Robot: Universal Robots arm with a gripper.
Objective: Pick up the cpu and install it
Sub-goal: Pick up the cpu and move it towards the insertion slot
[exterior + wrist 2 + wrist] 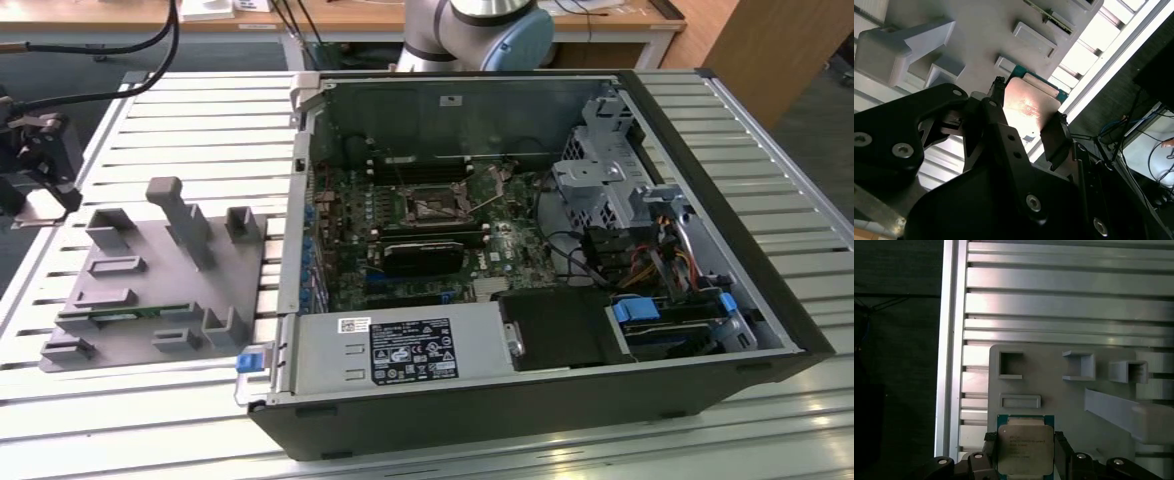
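Between the black fingers (1061,446) of the claw (1025,452) sits the cpu (1025,447), its silver-grey lid facing the first wrist view and a strip of green board showing along one edge. The fingers press on two opposite sides, so we judge the claw clenched on the chip. Behind it lies the grey fixture plate (1054,385) with its moulded pockets, resting on the slatted desk (1064,290). The chip looks lifted clear of the plate, though we cannot be sure. We take the picking step as done or nearly so, and installing as not yet begun. On the exterior view's right of the plate stands the open computer case (534,400), its motherboard socket (434,207) well apart from the plate. Seating the chip calls for a level, steady hold and corners matched to the socket. Whether the socket's frame is open we cannot tell.
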